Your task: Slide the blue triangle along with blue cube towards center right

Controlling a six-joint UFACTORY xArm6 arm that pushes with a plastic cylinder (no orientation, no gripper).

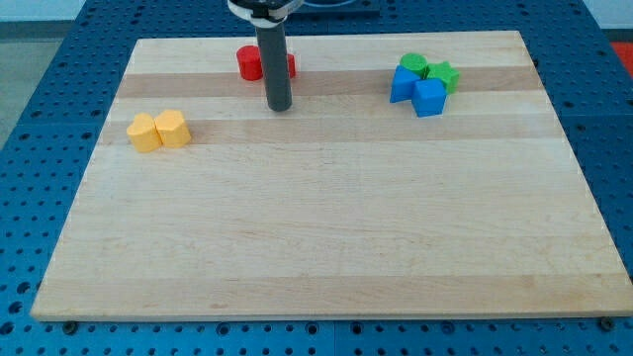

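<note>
The blue triangle (402, 85) and the blue cube (429, 97) sit touching each other at the view's upper right of the wooden board (316, 227). Two green blocks, a round one (413, 65) and a star-like one (443, 75), press against them from behind. My tip (280, 107) rests on the board at the view's upper middle, well to the left of the blue blocks and apart from them.
Two red blocks (251, 62) lie just behind my rod, partly hidden by it. Two yellow blocks (158, 130) sit side by side at the view's left. A blue pegboard table (40, 148) surrounds the board.
</note>
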